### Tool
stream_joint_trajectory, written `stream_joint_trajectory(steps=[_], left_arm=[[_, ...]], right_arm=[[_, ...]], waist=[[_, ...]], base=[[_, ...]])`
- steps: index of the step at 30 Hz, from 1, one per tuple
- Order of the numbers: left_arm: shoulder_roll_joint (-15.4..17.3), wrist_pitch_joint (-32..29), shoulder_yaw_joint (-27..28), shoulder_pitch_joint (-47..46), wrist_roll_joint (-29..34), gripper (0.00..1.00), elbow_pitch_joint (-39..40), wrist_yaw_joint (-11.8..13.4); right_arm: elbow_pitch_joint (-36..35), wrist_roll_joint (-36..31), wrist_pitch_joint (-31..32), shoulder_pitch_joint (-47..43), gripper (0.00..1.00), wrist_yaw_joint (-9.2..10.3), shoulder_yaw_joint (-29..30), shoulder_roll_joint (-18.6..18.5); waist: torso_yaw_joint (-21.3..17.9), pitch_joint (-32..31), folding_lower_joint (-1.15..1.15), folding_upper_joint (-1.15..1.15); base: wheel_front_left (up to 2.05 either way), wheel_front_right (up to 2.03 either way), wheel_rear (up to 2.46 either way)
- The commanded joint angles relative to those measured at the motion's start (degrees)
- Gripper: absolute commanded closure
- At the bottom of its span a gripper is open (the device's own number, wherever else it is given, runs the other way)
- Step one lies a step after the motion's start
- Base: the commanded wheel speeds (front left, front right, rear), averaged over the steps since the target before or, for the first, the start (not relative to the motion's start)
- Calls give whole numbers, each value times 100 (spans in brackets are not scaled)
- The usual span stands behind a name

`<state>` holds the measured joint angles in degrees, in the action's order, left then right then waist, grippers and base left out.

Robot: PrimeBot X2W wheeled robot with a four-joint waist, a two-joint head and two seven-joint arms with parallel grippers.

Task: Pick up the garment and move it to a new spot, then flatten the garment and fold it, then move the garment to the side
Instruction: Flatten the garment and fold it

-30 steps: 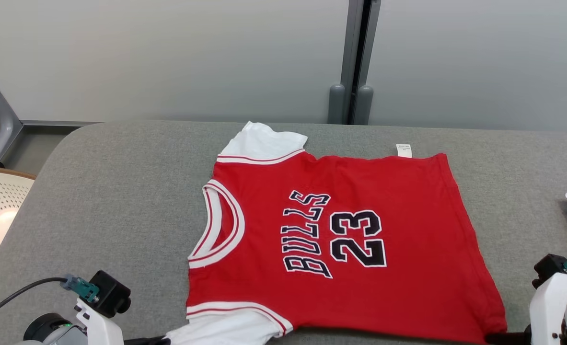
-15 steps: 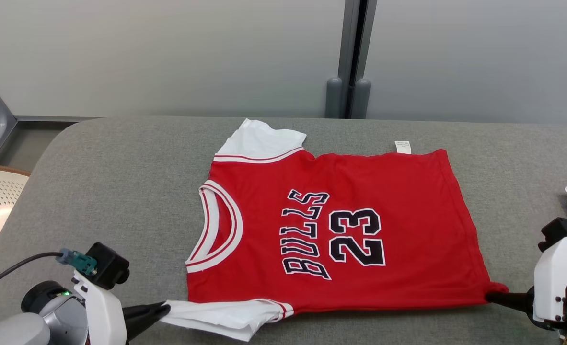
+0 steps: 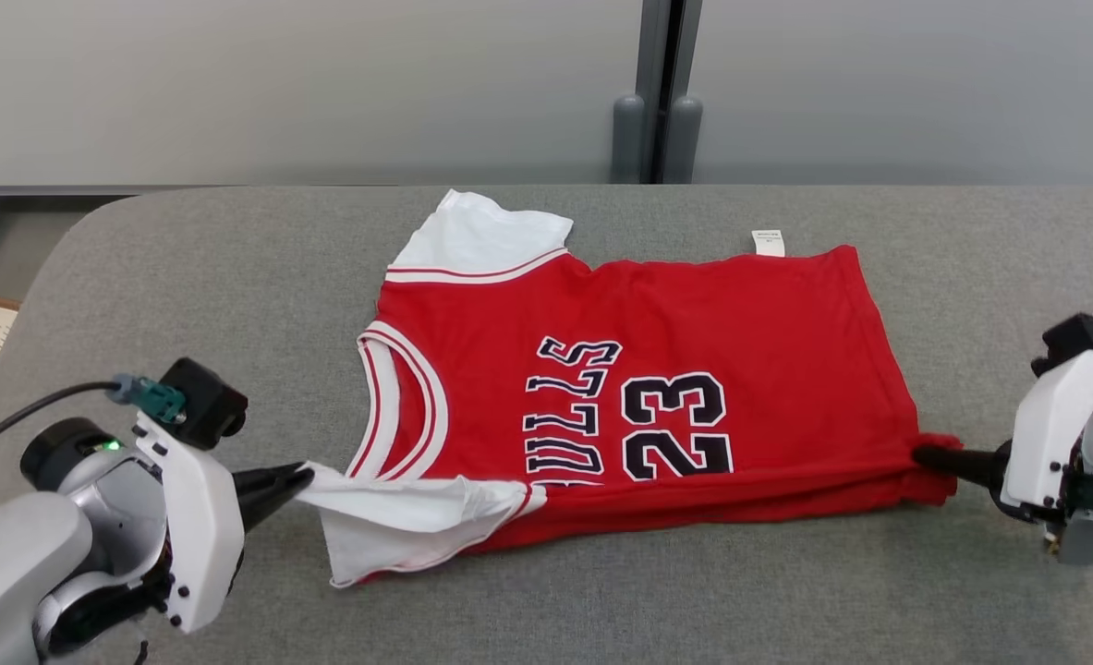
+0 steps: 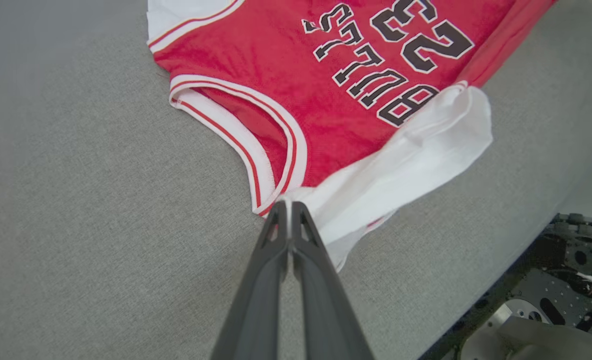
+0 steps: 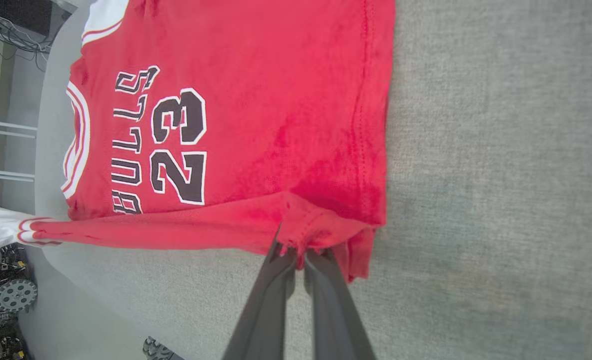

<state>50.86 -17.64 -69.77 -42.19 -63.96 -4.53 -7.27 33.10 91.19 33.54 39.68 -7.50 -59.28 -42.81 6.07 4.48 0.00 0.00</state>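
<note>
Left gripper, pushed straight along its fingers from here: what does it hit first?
The left gripper is shut on the white sleeve of the jersey, so that cloth comes first. Just beyond lie the striped neckline and the red body. How high it would ride over them is unclear.

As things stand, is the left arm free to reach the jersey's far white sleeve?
Probably not yet: the left pincer is shut on the near sleeve of the jersey, so it would have to let go first. The far sleeve itself lies uncovered, nothing over it.
</note>
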Motion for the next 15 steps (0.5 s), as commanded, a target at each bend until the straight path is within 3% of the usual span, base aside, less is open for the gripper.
stream_joint_trajectory(steps=[1, 15], left_arm=[[-84, -23, 34, -203, 65, 100, -129, -7], [-619, 105, -121, -1025, 344, 100, -1029, -21]], right_arm=[[112, -43, -25, 193, 100, 1, 39, 78], [716, -434, -106, 962, 100, 1, 17, 619]], waist=[[-59, 188, 0, 0], [-222, 847, 0, 0]], base=[[0, 0, 0], [0, 0, 0]])
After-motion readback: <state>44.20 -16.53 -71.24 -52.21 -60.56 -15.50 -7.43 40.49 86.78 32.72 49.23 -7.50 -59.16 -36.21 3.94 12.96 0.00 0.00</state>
